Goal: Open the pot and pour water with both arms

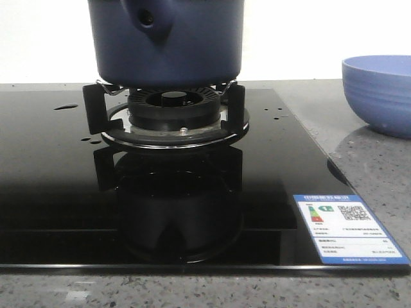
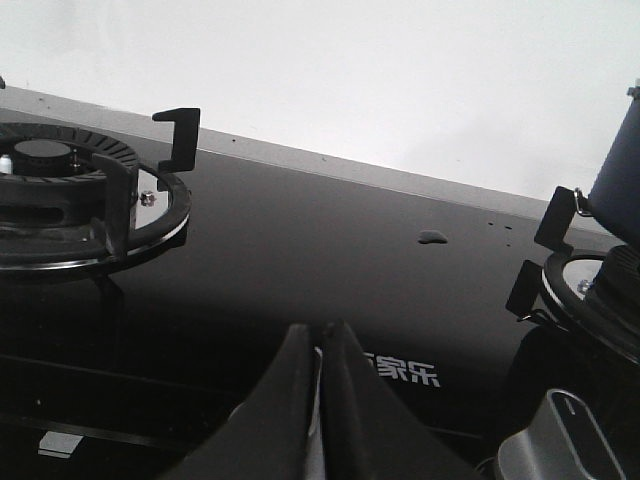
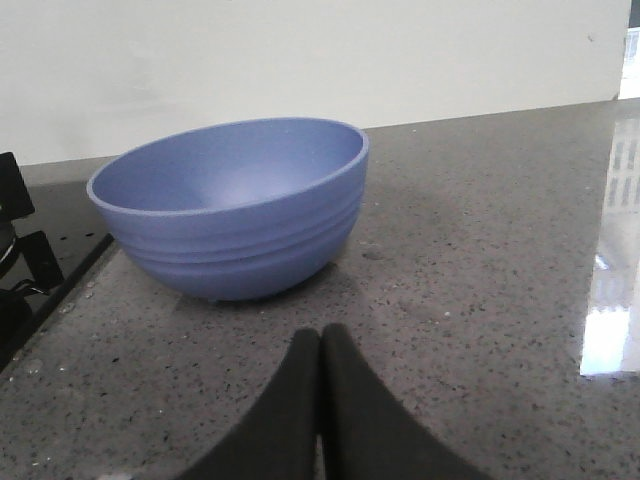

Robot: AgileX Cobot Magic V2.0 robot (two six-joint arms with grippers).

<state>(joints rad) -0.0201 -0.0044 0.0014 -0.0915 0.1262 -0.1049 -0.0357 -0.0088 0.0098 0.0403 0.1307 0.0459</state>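
Pot (image 1: 166, 42) is being carried on the burner's wire supports (image 1: 165, 114); left gripper (image 2: 320, 345) and right gripper (image 3: 320, 350) are being held closed, empty. Water drops (image 1: 65, 106) are wetting the glass hob (image 1: 58, 192); slipping and tipping are being risked.

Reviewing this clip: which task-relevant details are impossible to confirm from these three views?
- Pot top: cut off by the front view's upper edge, so lid on or off is unknown; the left wrist view shows only a sliver at its right edge.
- Water level in the pot: hidden by its opaque wall.
- Sticker text: too small to read.
- Bowl bottom inside: hidden by its near wall in the right wrist view, and cut off by the front view's right edge.
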